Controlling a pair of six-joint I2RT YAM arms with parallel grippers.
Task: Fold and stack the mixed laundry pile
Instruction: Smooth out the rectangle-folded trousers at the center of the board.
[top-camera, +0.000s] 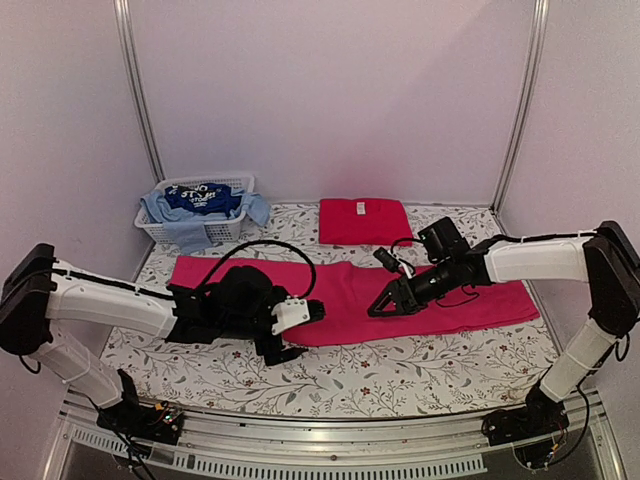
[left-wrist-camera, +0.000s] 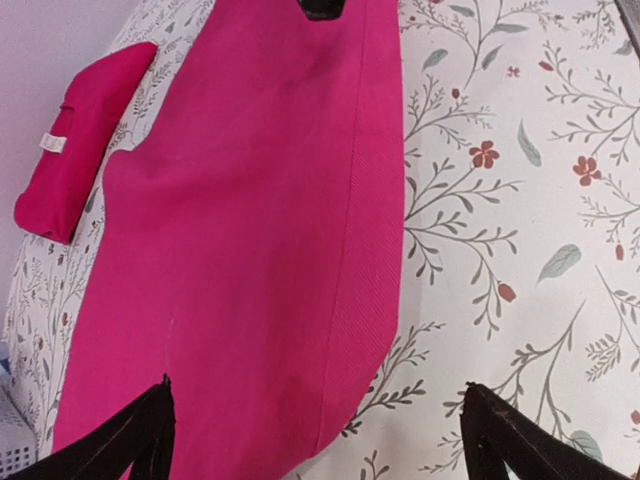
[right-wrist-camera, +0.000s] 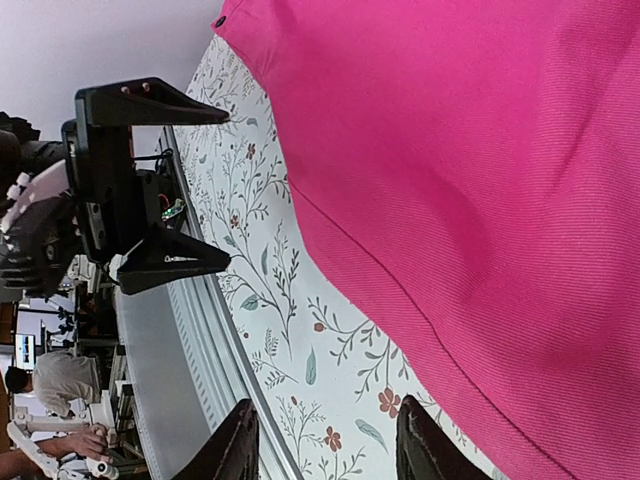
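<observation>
A long pink-magenta cloth (top-camera: 420, 290) lies spread flat across the middle of the table. Its near hem (left-wrist-camera: 370, 300) runs between the fingers of my left gripper (left-wrist-camera: 316, 395), which hovers wide open over it with nothing held. My left gripper (top-camera: 303, 331) is at the cloth's near edge, left of centre. My right gripper (top-camera: 378, 308) points down-left over the same edge. In the right wrist view my right gripper (right-wrist-camera: 328, 405) is open above bare tablecloth beside the pink cloth (right-wrist-camera: 480, 200). A folded red-pink piece (top-camera: 365, 221) lies behind. Light blue and dark blue printed garments (top-camera: 200, 200) fill the basket.
The white slatted basket (top-camera: 160, 230) stands at the back left corner. The floral tablecloth (top-camera: 400, 370) covers the table, with a metal rail (top-camera: 330, 455) along the near edge. White walls close in the back and sides. The folded piece (left-wrist-camera: 80, 140) lies close to the spread cloth.
</observation>
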